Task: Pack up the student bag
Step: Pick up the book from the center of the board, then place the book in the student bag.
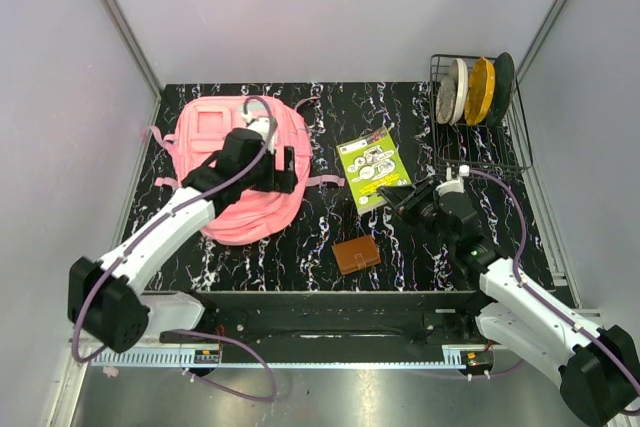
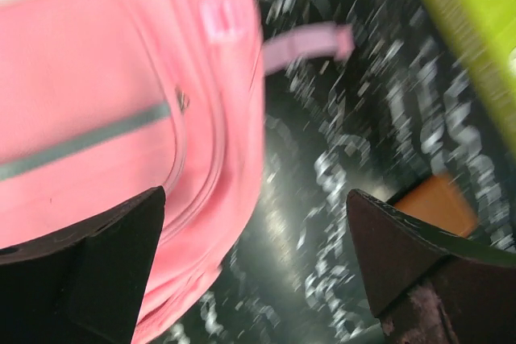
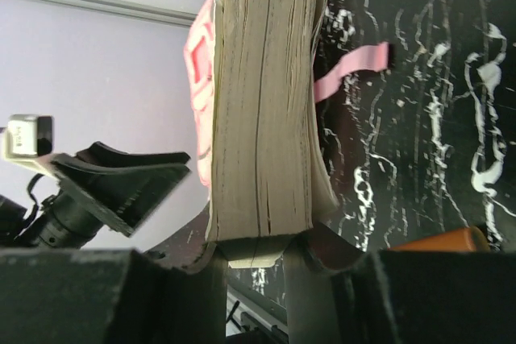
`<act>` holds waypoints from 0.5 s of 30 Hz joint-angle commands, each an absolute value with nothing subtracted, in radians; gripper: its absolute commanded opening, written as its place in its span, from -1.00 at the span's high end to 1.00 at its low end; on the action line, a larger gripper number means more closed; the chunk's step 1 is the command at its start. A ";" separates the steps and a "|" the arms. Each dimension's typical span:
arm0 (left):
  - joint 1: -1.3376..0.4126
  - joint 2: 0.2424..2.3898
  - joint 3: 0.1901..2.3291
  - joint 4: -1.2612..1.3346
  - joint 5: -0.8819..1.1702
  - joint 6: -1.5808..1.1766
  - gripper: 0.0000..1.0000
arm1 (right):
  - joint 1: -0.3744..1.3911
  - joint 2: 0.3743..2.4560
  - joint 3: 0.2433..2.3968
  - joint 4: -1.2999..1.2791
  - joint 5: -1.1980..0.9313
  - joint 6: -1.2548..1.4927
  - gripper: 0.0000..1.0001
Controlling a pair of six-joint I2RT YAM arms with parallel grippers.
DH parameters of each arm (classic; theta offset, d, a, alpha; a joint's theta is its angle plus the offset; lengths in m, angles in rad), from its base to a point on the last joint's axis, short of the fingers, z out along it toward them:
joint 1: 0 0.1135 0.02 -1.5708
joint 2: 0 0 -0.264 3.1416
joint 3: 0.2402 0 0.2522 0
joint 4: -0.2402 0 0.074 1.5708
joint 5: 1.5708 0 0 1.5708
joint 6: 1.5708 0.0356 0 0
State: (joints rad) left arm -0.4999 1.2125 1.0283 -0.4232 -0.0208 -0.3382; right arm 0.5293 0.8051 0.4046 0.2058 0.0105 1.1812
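Desk, top view: black white-veined surface inside pale lilac walls; student bag lies left-rear. Left wrist view: left gripper spread wide over the bag's edge. Right wrist view: right gripper pinches a thick book with yellowed pages.

The left arm stretches from its base at the near left corner up and to the right, its wrist bent so that the left pincer points rightward. Its jaws stand wide apart and hold nothing. The right arm reaches from the near right corner up and to the left. The right pincer is clamped on the page edge of a thick book.
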 commanded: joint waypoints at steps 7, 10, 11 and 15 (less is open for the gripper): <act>-0.560 1.321 1.117 -0.770 -0.081 -0.055 -0.97 | 0.520 0.801 0.437 0.252 0.014 1.164 1.00; -0.575 1.365 1.108 -0.790 -0.135 -0.038 -0.84 | 0.518 0.816 0.443 0.252 0.008 1.164 1.00; -0.580 1.387 1.101 -0.790 -0.155 -0.035 -0.81 | 0.518 0.821 0.443 0.252 0.006 1.164 1.00; -0.600 1.437 1.080 -0.773 -0.222 -0.029 -0.61 | 0.514 0.836 0.453 0.253 0.003 1.164 1.00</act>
State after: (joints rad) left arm -0.5850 1.3926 1.0782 -0.7689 -0.1177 -0.0704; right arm 0.5240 0.8379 0.4004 0.1375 0.0067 1.1740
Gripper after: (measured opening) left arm 0.832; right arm 0.315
